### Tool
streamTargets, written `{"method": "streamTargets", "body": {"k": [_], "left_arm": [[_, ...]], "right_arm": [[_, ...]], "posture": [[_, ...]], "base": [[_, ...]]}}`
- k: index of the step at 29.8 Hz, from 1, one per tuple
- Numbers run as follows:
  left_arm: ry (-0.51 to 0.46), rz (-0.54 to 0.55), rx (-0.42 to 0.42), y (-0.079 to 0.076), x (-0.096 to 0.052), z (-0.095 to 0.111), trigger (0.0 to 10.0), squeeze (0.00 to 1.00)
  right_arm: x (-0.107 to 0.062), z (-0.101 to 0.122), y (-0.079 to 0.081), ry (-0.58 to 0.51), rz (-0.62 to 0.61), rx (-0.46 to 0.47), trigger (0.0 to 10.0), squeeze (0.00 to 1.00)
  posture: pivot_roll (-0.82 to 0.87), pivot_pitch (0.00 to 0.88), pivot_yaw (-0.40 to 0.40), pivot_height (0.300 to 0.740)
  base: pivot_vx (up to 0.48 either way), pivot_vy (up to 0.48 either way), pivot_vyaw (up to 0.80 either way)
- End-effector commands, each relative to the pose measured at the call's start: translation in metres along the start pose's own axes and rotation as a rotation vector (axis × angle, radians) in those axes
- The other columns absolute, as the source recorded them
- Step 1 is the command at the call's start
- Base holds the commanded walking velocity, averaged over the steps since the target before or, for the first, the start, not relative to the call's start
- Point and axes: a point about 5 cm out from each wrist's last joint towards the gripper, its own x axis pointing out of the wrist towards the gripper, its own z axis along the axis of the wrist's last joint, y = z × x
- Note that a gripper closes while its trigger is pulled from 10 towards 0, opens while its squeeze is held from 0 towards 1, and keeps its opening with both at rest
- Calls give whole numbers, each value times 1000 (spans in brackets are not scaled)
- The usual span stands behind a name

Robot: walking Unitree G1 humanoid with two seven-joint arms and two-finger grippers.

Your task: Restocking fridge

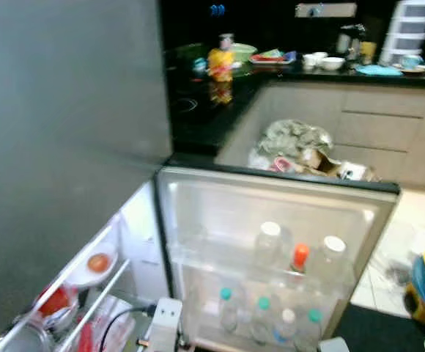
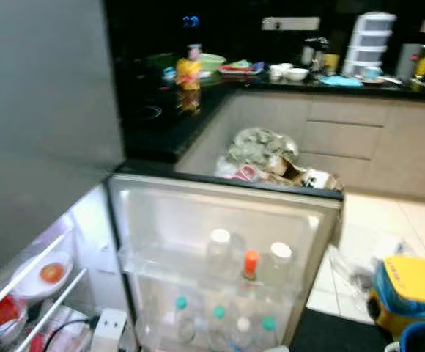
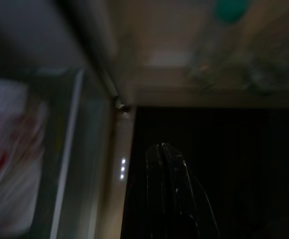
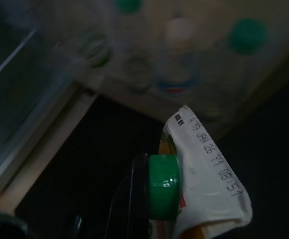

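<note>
Fridge door (image 1: 271, 198) stands wide open w/ the robot right in front of it, looking down into the door racks. Upper rack holds two white-capped bottles (image 1: 270, 242) and an orange-capped bottle (image 1: 300, 258) between them; lower rack has a row of small green-capped bottles (image 1: 262, 317) plus a white-capped one. On the robot's left, the fridge shelves (image 1: 88, 301) show a bowl w/ something orange in it (image 1: 97, 262) and red packets below.

Right gripper (image 4: 149, 199) hangs low by the foot of the door, and it's got a carton (image 4: 204, 169) w/ a green screw cap (image 4: 163, 186) and a printed date on its top fold. One black finger presses against the cap side, so the grip looks closed on the carton, cap pointing sideways toward the finger. Left gripper (image 3: 167, 199) is down near the door's bottom edge too; its fingers look dark and blurred, can't tell if they're apart or together, and nothing seen in it.

Doing this well, imo: lift the carton clear of the lower rack's lip first, since those bottles are packed close. The upper rack is probably the better spot, but check the gaps beside the bottles. Bring it in upright, cap on top, lower it straight, don't knock the neighbours. Let go only once it's sitting flat on the rack. Left arm should keep off the door so it doesn't swing.
</note>
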Motion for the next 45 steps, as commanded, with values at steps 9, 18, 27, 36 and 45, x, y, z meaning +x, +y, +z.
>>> {"method": "streamTargets", "body": {"k": [9,18,27,36,45], "left_arm": [[25,-4,17,1,-2,-7,10000,0],[23,-10,13,0,-2,-8,10000,0],[1,-4,7,2,-5,-11,10000,0],[8,1,-5,-1,-6,-16,10000,0],[-34,-20,-25,1,-8,-15,10000,0]], "right_arm": [[1,4,1,-21,2,10,10000,0],[1,3,1,-22,4,10,10000,0],[0,4,2,-36,23,-29,10000,0],[8,34,10,-131,92,-120,10000,0],[9,51,22,-228,199,-213,10000,0]], "posture": [[-77,29,33,740],[-75,36,34,740],[-70,45,30,740],[-75,41,21,740],[-70,33,11,740]], "base": [[0,0,0],[0,0,0],[0,0,0],[0,-267,0],[0,0,0]]}}
